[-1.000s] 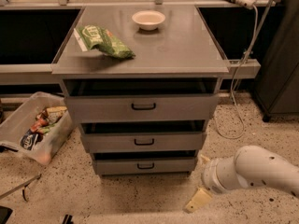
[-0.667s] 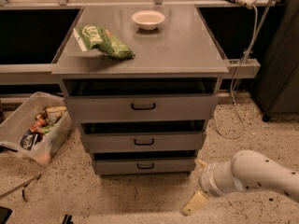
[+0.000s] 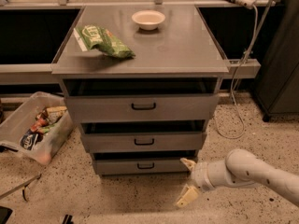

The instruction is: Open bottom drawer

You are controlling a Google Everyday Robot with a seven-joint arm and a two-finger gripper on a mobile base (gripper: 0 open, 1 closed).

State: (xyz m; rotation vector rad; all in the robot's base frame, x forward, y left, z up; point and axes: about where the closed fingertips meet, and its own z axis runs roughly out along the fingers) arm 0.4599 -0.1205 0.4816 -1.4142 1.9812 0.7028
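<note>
The bottom drawer [image 3: 145, 165] is the lowest and narrowest of three grey metal fronts on the cabinet, with a small black loop handle [image 3: 145, 165] at its centre. A thin dark gap shows above its front. My gripper [image 3: 187, 181] is at the end of the white arm, low near the floor, just right of the drawer's right end. Its two cream fingers are spread apart, one fingertip [image 3: 188, 163] beside the drawer's right edge, the other [image 3: 186, 197] lower over the floor. It holds nothing.
The middle drawer [image 3: 144, 142] and top drawer [image 3: 142, 107] sit above. On the cabinet top lie a green bag [image 3: 103, 41] and a white bowl [image 3: 148, 19]. A clear bin [image 3: 32, 127] of packets stands at left. A cable [image 3: 238, 101] hangs at right.
My arm and gripper have moved left, closer to the right end of the bottom drawer. The drawers have not moved.
</note>
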